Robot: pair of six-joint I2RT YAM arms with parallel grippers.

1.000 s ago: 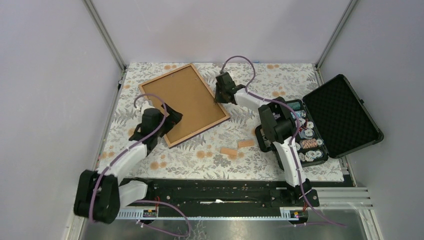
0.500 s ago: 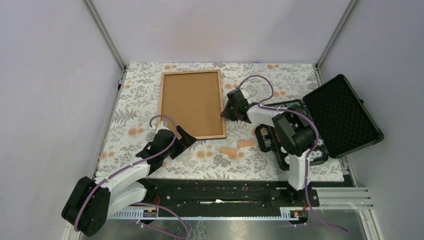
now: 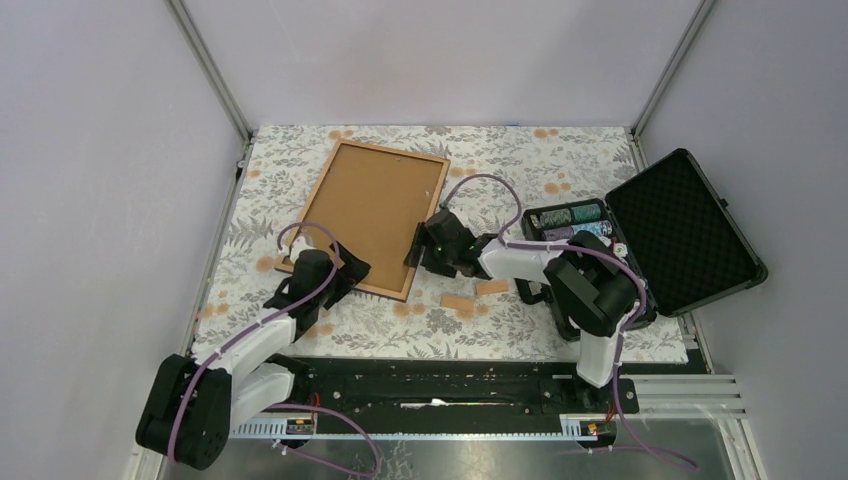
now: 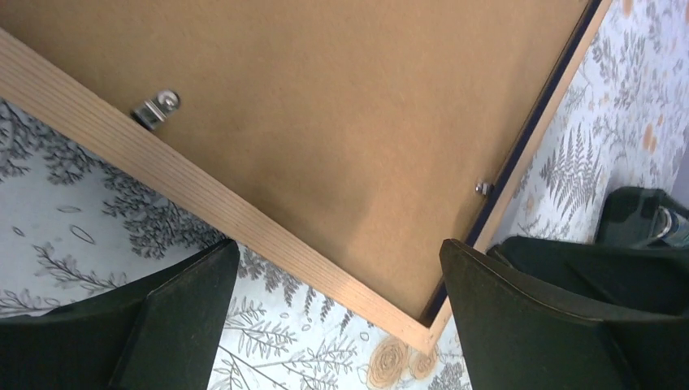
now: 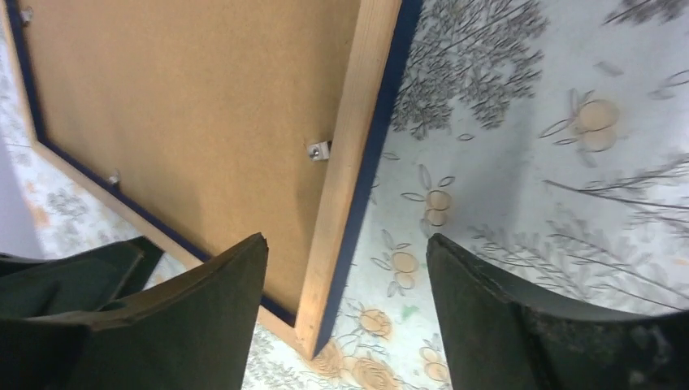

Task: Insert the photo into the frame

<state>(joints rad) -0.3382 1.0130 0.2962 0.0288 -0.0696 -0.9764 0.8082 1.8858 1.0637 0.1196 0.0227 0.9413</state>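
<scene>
A table (image 3: 560, 170) covered in a floral cloth fills the view from above. On its left half lies the frame (image 3: 392, 150), back side up, its long sides slanted a little. The light wood rim has a navy edge beneath, and a plain brown backing board (image 3: 372, 210) sits inside it. The photo is not visible in any view, and I cannot tell whether it lies under the board.

At the right stands an open black case (image 3: 680, 230) with chips in it, well apart from the frame.

The left gripper (image 3: 345, 278) hovers at the frame's near left corner, fingers spread wide and holding nothing. The right gripper (image 3: 414, 250) is at the near right corner, also spread and empty, one finger over the board and one over the cloth.

Small metal clips (image 4: 156, 109) on the rim pin the board in place. Two small tan pieces (image 3: 459, 301) lie just near the right gripper.

The chief risk I see is that the thin, flat rim gives little to pinch. A finger pressing sideways could slide the whole frame across the cloth, or snag the cloth itself. The clips are tiny, so a fingertip may slip off one and leave the board locked in.
</scene>
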